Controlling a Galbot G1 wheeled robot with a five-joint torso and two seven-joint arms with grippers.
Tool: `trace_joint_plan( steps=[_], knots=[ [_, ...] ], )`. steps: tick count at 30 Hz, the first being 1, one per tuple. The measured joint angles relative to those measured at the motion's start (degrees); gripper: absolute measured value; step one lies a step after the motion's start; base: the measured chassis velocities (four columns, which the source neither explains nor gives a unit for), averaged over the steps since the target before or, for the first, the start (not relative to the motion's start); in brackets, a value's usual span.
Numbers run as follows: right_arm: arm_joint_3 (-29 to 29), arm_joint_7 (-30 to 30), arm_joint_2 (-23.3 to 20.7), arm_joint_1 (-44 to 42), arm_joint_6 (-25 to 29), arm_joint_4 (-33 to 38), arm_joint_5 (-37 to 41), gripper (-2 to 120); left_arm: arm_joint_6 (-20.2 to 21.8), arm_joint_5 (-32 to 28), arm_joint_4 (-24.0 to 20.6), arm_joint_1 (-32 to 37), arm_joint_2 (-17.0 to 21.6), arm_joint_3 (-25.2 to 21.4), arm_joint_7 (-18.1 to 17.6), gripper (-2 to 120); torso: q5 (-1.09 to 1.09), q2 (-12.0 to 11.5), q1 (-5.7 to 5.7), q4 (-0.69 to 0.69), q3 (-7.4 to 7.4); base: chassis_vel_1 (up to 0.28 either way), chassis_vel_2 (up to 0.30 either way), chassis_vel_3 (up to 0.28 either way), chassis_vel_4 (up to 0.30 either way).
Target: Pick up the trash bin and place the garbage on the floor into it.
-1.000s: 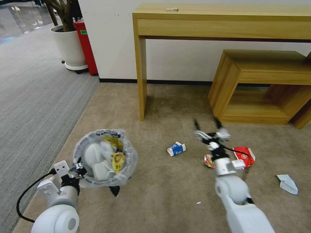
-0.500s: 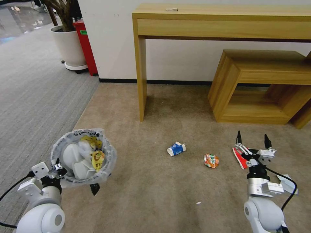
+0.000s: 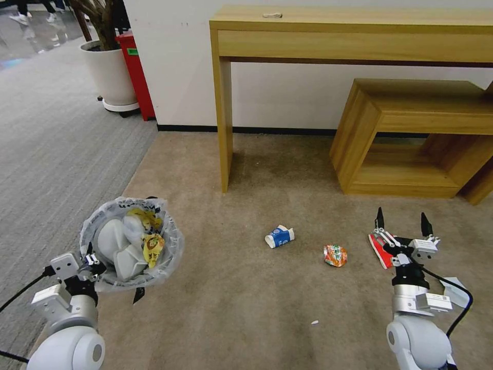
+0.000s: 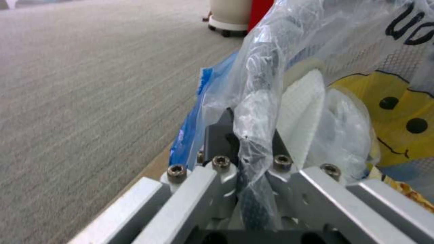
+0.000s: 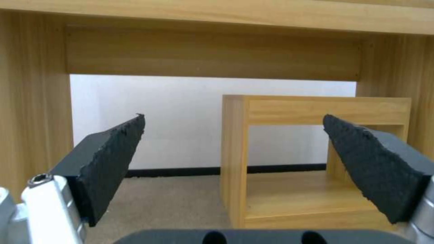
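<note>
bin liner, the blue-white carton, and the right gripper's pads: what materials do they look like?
Bin liner: thin translucent plastic film, judging by its crinkles and gloss, held in the left gripper.
Blue-white carton: probably coated paperboard; it has printed faces and crushed, creased edges.
Pads of the open right gripper: matte black with a rough, grainy face, likely rubber or foam.

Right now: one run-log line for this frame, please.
left gripper: shut on trash bin rim, bin lifted | right gripper: open, above red paper box | blue-white carton, crumpled wrapper: on floor
</note>
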Motion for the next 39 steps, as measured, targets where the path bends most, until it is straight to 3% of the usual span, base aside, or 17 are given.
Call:
trace_joint_plan(
  steps=[11, 28, 39],
  knots=[
    [-0.47, -0.23, 0.01, -0.08, 0.33, 0.00, 0.35, 100, -0.92, 1.55, -0.68, 0.87, -0.19, 1.35, 1.14, 1, 0.00, 0.00, 0.00, -0.01, 0.00, -0.039, 0.038, 0.041, -0.039],
    [-2.17, -0.01, 0.27, 1.61, 1.35, -1.45, 0.12, 100, -0.91, 1.19, 0.58, 0.55, 0.02, 1.43, 1.30, 1, -0.02, 0.00, 0.01, 0.00, 0.03, -0.216, 0.218, 0.216, -0.215],
    [-1.96, -0.41, 0.30, 1.52, 1.37, -1.54, -0.26, 100, -1.26, 0.84, 2.75, -0.14, 0.00, 1.57, 0.90, 1, -0.01, 0.00, 0.00, -0.01, -0.01, 0.016, -0.007, -0.019, 0.008]
  ],
)
